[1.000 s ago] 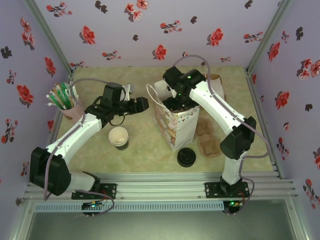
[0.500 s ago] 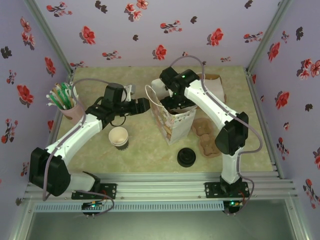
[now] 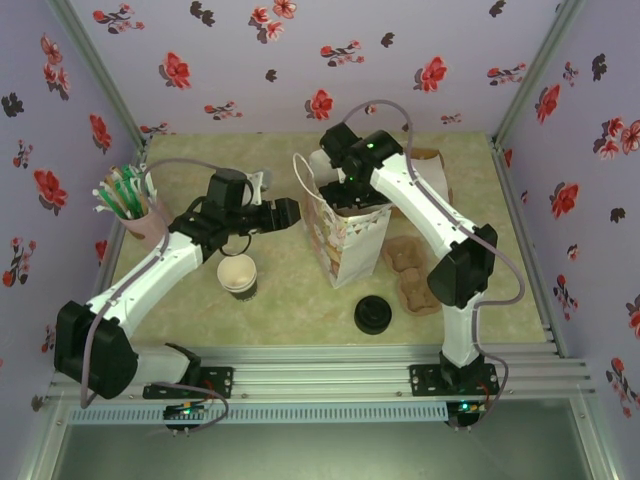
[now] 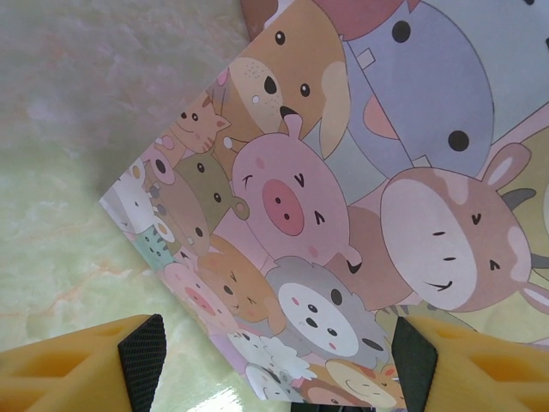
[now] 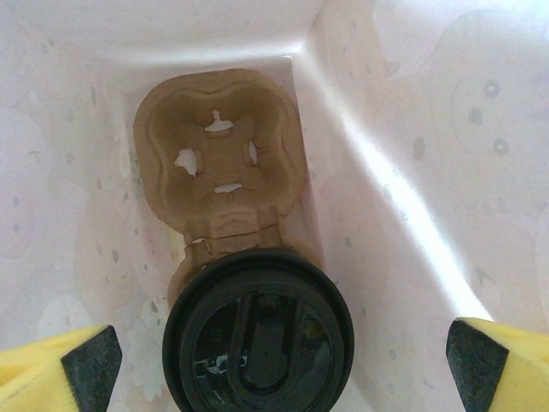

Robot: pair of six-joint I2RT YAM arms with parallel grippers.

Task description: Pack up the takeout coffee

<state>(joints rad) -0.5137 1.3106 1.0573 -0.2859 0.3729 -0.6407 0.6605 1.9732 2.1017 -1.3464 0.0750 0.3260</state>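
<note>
when looking straight down into the paper bag [image 5: 412,129], finds the coffee cup [image 5: 257,343] lidded and upright in the near pocket of the cardboard carrier [image 5: 219,154] on the bag floor, far pocket empty, presumably seated there to stop tipping. hangs the right gripper [image 5: 283,360] above it with jaws spread wide and gripping nothing, probably to clear the cup on the way out. sets the left gripper [image 4: 279,365] just beside the bag's outer wall, jaws apart in the air by its upper part, clamped on nothing, likely to brace the bag against sliding. cannot tell whether either finger touches the paper.
</note>
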